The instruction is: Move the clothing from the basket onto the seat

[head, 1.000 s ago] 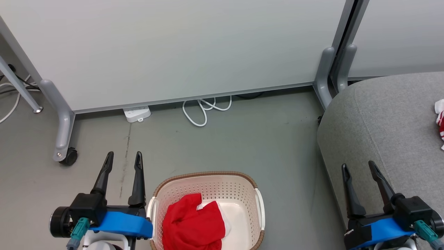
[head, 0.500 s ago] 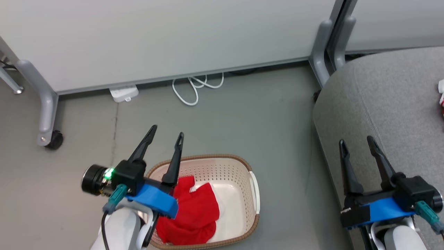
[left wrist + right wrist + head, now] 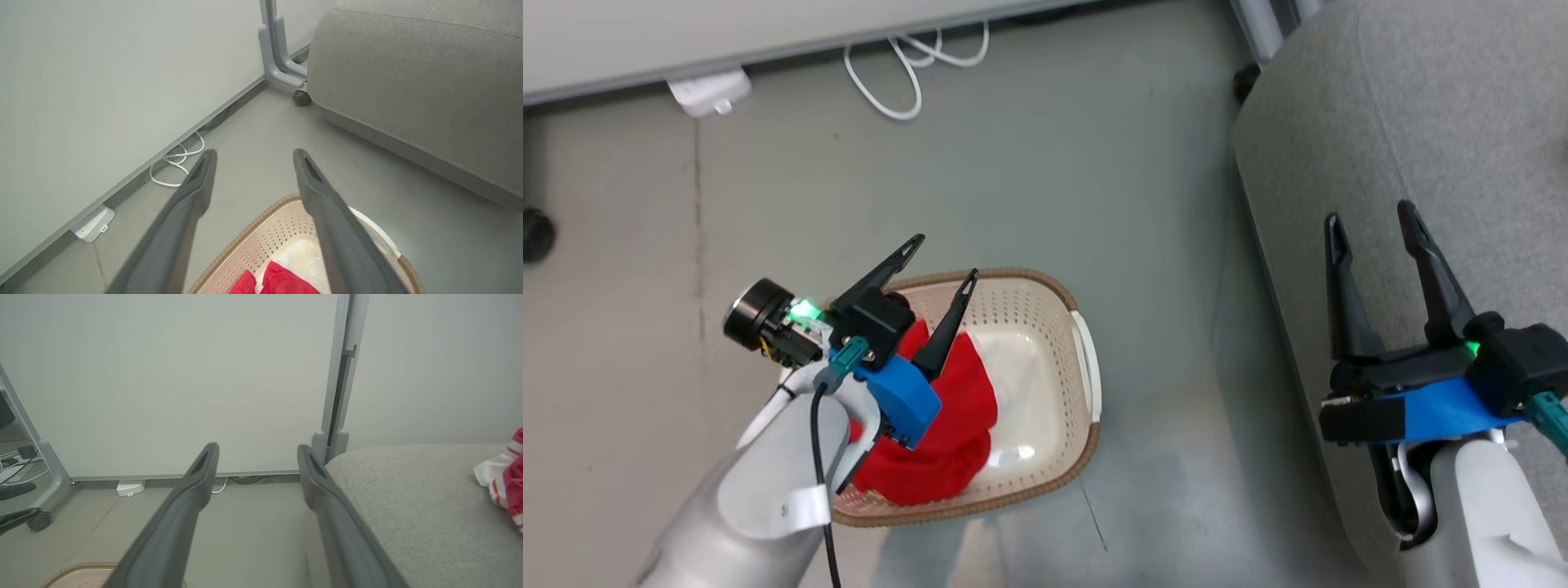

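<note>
Red clothing lies bunched in the left half of the cream basket on the floor; its top edge shows in the left wrist view as clothing inside the basket. My left gripper hangs open above the basket's far left corner, fingers apart and empty. My right gripper stands open and empty over the left edge of the grey seat. In the right wrist view, a red and white garment lies on the seat at the far right.
A pale partition wall runs behind, with a white power strip and coiled white cable at its foot. A partition caster sits at the left. A grey partition leg stands by the seat's corner.
The head camera has tilted down, so the whole picture shifted. My left arm has swung right and forward, from beside the basket to over its far left part. The right gripper stayed open and moved a little.
</note>
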